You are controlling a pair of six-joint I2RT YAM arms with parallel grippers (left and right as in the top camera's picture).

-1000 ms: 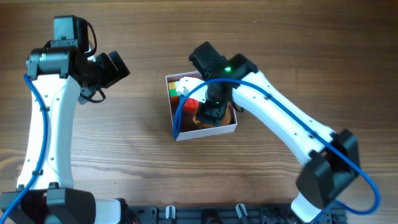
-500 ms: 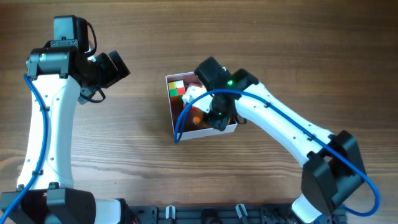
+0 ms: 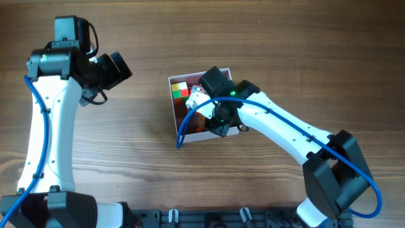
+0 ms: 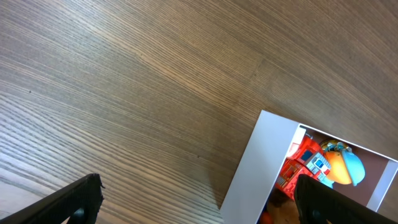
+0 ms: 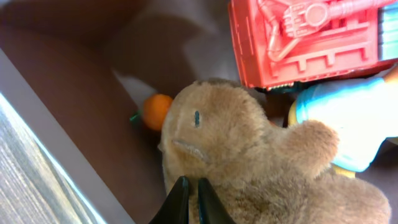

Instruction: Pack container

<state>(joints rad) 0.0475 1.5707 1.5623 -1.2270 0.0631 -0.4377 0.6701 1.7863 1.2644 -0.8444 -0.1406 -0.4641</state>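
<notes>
Evidently we are at the tail of a placing step. The container (image 3: 174, 111), a shallow square cardboard box with white walls and a dusty-pink inside, sits near the middle of the wooden counter (image 3: 126, 158), and the right arm reaches down into it. In the right wrist view the right claw (image 5: 189, 198) has its two fingers pressed together with nothing between them. Its tips hang just over a tan plush animal (image 5: 249, 155) that lies on the box floor.

Beside the plush we see a small orange ball with a green stub (image 5: 155, 111), a red moulded plastic toy (image 5: 311, 37) and a pale blue figure (image 5: 348, 118). A multicoloured cube (image 3: 181, 90) fills the far corner. The left claw (image 4: 196, 180) is spread wide and empty, well apart from the container and looking towards its corner.

We judge the next move to be a straight lift of the right claw. It must clear the walls without dragging the plush or tipping the box. No loose toys show on the counter, so the packing may be nearly done.

From above, the right arm covers much of the inside, so we cannot count the contents. We cannot tell whether the fingertips touch the plush, what animal it is, or whether a lid exists.
</notes>
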